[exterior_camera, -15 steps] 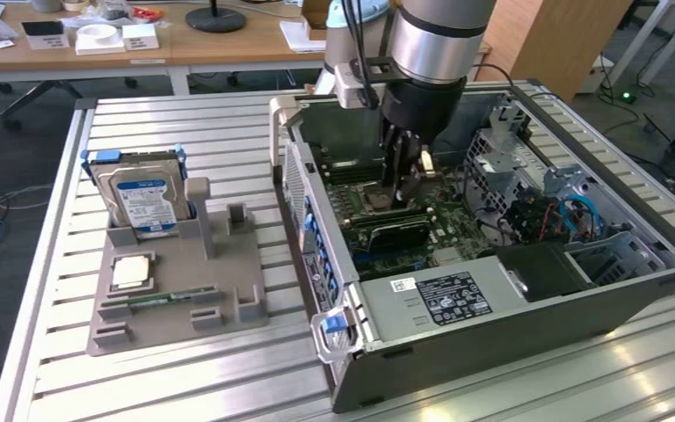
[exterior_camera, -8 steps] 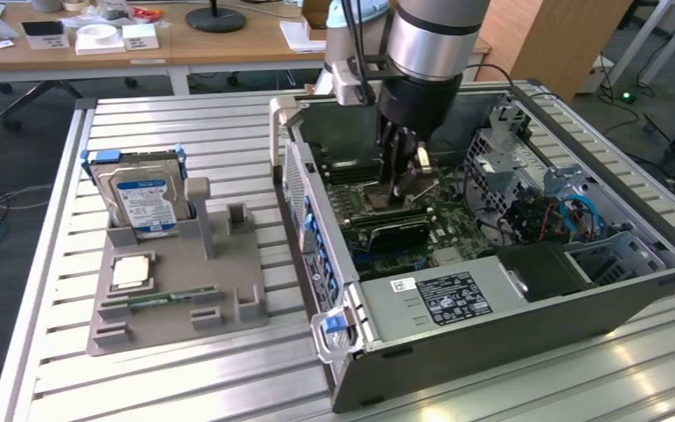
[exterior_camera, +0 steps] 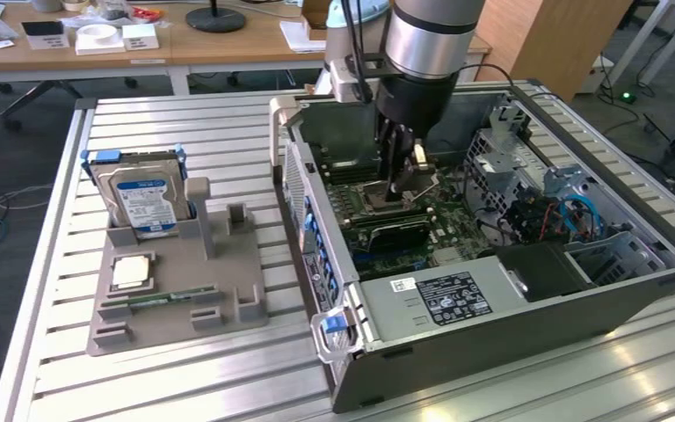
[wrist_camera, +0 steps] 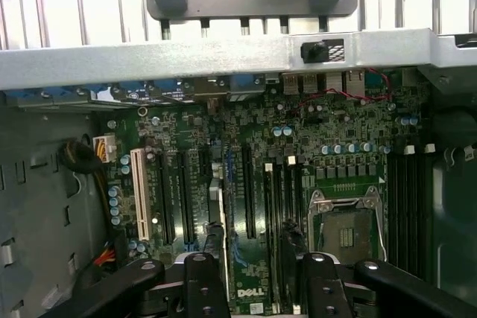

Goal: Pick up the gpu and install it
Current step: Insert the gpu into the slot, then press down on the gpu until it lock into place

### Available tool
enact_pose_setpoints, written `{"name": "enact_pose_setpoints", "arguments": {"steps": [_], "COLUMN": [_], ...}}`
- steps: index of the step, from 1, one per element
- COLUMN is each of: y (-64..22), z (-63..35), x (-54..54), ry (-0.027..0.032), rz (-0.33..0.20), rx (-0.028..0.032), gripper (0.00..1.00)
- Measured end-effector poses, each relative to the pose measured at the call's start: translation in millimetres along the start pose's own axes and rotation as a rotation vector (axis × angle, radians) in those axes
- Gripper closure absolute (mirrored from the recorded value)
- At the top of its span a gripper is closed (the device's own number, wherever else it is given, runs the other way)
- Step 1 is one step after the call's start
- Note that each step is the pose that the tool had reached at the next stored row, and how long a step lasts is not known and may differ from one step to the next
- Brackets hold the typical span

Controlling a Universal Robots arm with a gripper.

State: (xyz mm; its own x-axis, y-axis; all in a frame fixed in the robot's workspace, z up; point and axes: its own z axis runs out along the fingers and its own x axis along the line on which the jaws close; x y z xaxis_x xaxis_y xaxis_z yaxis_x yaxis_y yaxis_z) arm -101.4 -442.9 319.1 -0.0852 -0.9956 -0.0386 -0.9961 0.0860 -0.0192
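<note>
My gripper (exterior_camera: 408, 189) hangs inside the open computer case (exterior_camera: 619, 290), fingers (wrist_camera: 203, 277) spread wide and grasping nothing, just above the motherboard (wrist_camera: 335, 161). What looks like the gpu (wrist_camera: 215, 217) stands edge-on in a slot near the middle of the board, close to one finger

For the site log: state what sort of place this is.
Probably a robotics lab or workshop: an opened computer case lies on a slatted metal workbench, a grey parts fixture holds a hard drive, and office desks stand behind.
</note>
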Motion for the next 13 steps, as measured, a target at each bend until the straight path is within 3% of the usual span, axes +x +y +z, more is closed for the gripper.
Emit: {"name": "enact_pose_setpoints", "arguments": {"steps": [13], "y": [0.1], "z": [0.0], "x": [-0.2], "ry": [-0.0001], "rz": [0.000], "rx": [-0.0001], "gripper": [0.55]}}
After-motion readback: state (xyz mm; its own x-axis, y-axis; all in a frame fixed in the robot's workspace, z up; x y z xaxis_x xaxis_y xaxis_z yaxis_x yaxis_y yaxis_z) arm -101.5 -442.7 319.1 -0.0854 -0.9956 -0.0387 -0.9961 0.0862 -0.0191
